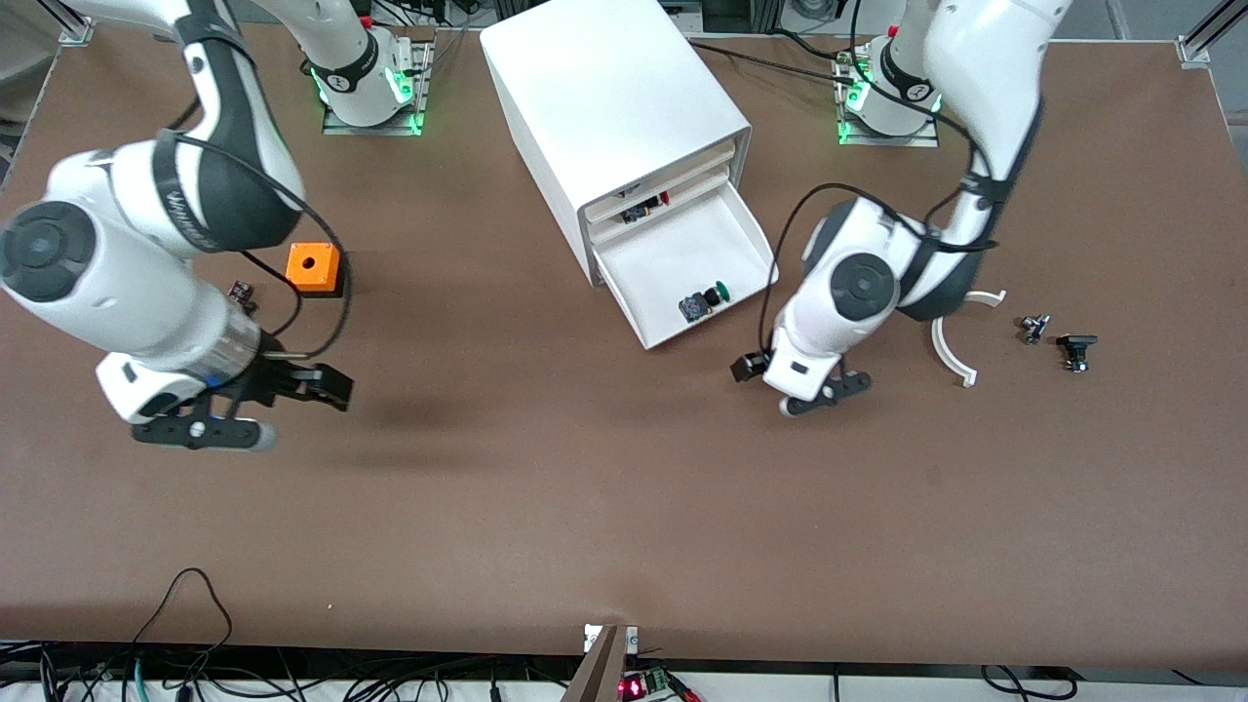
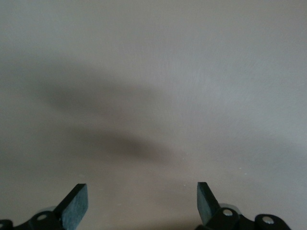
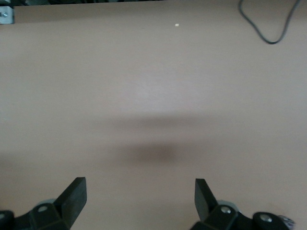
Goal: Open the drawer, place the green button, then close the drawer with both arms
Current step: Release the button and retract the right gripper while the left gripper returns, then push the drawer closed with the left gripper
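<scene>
one button [image 1: 704, 300], one cube [image 1: 312, 267], two arms [image 1: 146, 283]

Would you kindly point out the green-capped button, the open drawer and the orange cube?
button [image 1: 719, 291], front view, on its green cap.
drawer [image 1: 673, 249], front view, on its bare white floor.
orange cube [image 1: 313, 265], front view, on its top face.

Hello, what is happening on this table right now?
Two robot arms work at a white cabinet. Its drawer is pulled out, and the green button already lies inside it. Neither arm holds anything: the left gripper is open over bare table just in front of the drawer, and the right gripper is open over the table near an orange cube. The drawer is not yet closed.
</scene>
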